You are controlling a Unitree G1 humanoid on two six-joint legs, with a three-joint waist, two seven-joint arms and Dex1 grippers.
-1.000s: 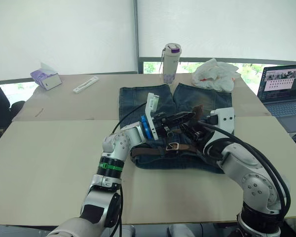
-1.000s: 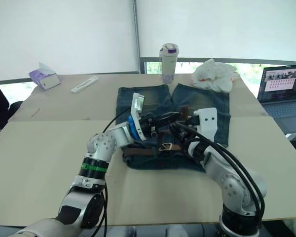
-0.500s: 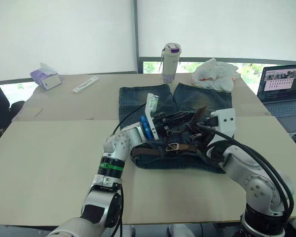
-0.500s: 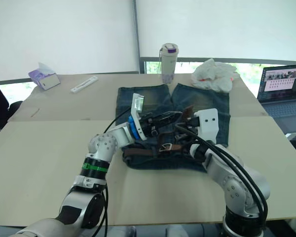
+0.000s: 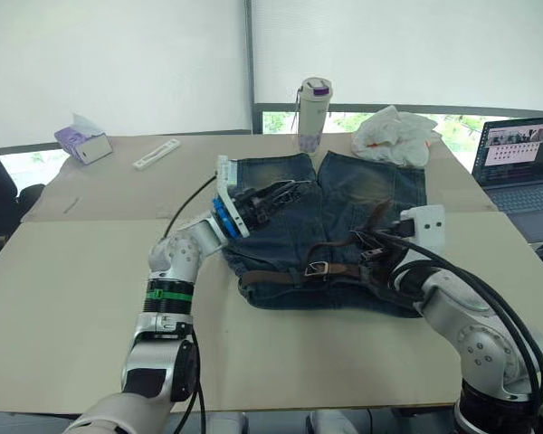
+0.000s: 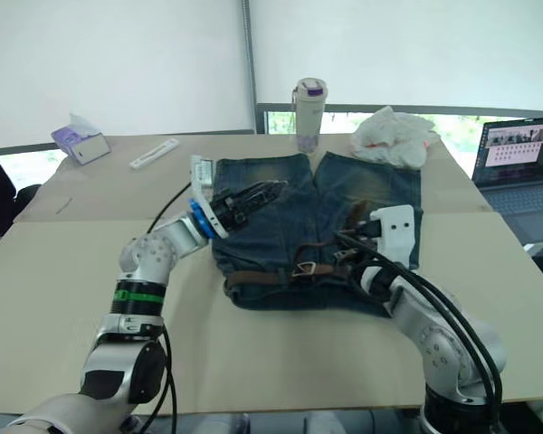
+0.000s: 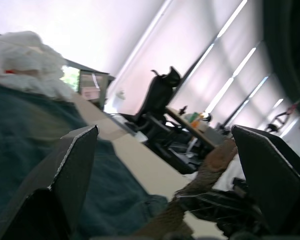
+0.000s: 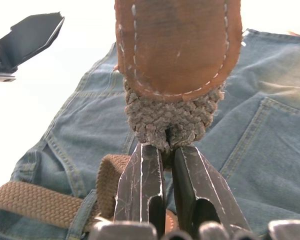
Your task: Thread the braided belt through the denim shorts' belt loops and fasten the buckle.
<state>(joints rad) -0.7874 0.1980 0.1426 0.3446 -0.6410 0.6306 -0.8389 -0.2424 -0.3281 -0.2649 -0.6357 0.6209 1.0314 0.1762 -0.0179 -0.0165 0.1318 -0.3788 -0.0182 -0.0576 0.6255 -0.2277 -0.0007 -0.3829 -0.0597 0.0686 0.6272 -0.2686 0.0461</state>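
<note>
The denim shorts (image 5: pixel 344 194) lie flat on the table, waistband toward me. The braided belt (image 5: pixel 281 278) runs along the waistband, with its silver buckle (image 5: pixel 319 268) near the middle. My right gripper (image 5: pixel 369 246) hovers over the waistband's right part, shut on the braided strap just below its brown leather tip (image 8: pixel 177 45). A denim belt loop (image 8: pixel 85 217) crosses the strap in the right wrist view. My left gripper (image 5: pixel 281 191) is open and holds nothing, raised above the shorts' left leg, its fingers (image 7: pixel 65 175) spread wide.
At the table's far edge stand a bottle with a purple lid (image 5: pixel 314 113) and a white plastic bag (image 5: pixel 396 136). An open laptop (image 5: pixel 518 154) sits at the far right. A tissue box (image 5: pixel 83 143) and a flat white stick (image 5: pixel 157 155) lie far left.
My left gripper opened, let go of the belt and drew back left over the shorts' leg. My right gripper closed on the belt's tip end and shifted right.
</note>
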